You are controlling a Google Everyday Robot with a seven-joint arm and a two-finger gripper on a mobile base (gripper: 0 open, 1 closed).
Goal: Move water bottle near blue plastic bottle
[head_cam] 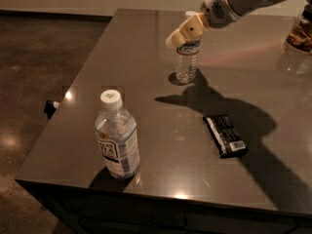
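Two bottles stand well apart on the table (146, 57): water bottle (187, 65) upright mid-table, its top hidden behind the gripper (179, 34), presumably positioned to grasp it (spread, not pinching); blue plastic bottle (117, 140) at the near edge.

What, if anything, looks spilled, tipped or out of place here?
Nothing stands out. The water bottle and blue plastic bottle stand upright, no spill shows, a dark snack bar lies flat, and the gripper hangs at the water bottle's top.

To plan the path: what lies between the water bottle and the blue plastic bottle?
Only bare tabletop, in camera view. The claw is at the water bottle's top.
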